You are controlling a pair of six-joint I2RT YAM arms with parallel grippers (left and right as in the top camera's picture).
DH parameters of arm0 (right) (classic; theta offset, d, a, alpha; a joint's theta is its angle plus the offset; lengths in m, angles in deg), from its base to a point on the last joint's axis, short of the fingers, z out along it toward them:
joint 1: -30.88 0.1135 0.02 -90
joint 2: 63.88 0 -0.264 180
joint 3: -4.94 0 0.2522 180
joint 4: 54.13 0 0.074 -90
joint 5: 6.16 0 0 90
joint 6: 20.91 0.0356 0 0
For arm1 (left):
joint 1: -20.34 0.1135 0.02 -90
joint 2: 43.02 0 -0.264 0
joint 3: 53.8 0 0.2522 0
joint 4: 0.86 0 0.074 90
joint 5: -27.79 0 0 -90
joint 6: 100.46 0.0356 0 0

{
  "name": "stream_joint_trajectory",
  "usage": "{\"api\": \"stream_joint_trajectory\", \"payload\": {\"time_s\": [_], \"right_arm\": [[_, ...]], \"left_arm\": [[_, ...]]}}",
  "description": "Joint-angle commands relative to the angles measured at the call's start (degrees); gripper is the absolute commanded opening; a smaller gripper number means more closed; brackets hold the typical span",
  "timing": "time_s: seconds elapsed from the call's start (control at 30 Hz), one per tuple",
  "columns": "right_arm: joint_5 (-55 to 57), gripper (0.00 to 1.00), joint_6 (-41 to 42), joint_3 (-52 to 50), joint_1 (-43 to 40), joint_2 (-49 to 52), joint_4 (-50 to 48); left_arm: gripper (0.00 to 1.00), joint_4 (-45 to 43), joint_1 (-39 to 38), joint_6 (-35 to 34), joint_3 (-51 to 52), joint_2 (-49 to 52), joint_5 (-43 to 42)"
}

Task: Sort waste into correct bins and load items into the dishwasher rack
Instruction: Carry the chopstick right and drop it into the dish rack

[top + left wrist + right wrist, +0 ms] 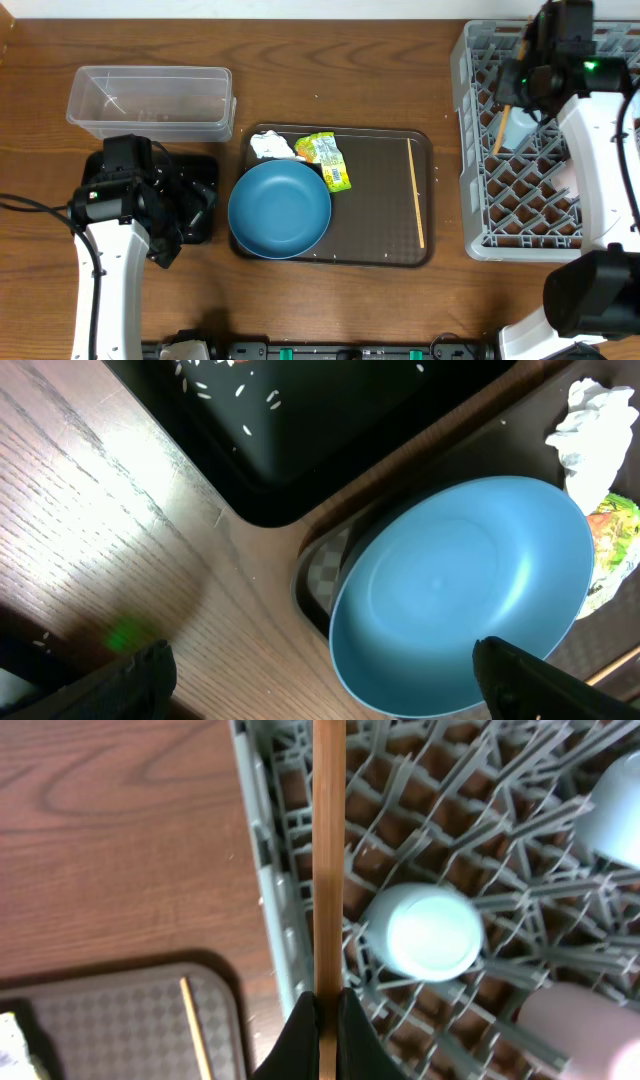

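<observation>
While the right gripper point(328, 1008) hangs over the far left part of the dishwasher rack point(478, 150), its fingers are clamped together on one wooden chopstick point(328, 860). The stick runs straight out from the fingertips, above the rack just inside its left wall. The rack sits at the right side of the surface point(40, 60).

Inside the rack, a light-blue cup point(433, 932) sits mouth-down among the pegs, just right of the held stick. A whitish cup point(572, 1025) lies to the near right of it, blurred. Another light-blue dish point(620, 805) is in the far right, cut off by the frame edge, so I cannot tell which dish it is.

The second chopstick point(416, 195) lies flat along the right side of the brown serving tray point(385, 215), mid-surface. A blue plate point(280, 208) sits on the tray's near left corner, overhanging the left rim. The crumpled tissue point(272, 147) and the green-and-yellow wrapper point(328, 160) lie at the tray's far edge. They touch each other, and the wrapper is at the plate's rim.

The left gripper point(320, 658) has its fingers spread wide apart and holds nothing, over the right part of the black tray, just left of the plate. The black tray point(300, 450) sits just left of the serving tray with rice grains point(215, 385) scattered in it. The clear tub point(150, 100) stands on the far side of the black tray, at the far left.
</observation>
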Motion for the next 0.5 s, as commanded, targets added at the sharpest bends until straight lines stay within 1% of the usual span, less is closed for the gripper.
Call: {"api": "stream_joint_trajectory", "payload": {"time_s": [0.0,0.23,0.4,0.43,0.47], "right_arm": [[-0.5,0.02,-2.9,0.3,-0.5,2.5,-1.7],[-0.5,0.02,-2.9,0.3,-0.4,8.9,-4.7],[-0.4,0.02,-4.1,0.3,-0.4,11.6,-5.7],[-0.4,0.03,-4.7,0.3,-0.4,11.9,-5.9],[-0.4,0.06,-5.0,0.3,-0.4,11.9,-5.9]], "left_arm": [[0.98,0.0,-0.1,0.3,-0.9,0.2,0.8],[0.98,0.0,-0.1,0.3,-0.9,0.2,0.8],[0.98,0.0,-0.1,0.3,-0.9,0.2,0.8],[0.98,0.0,-0.1,0.3,-0.9,0.2,0.8],[0.98,0.0,-0.1,0.3,-0.9,0.2,0.8]]}}
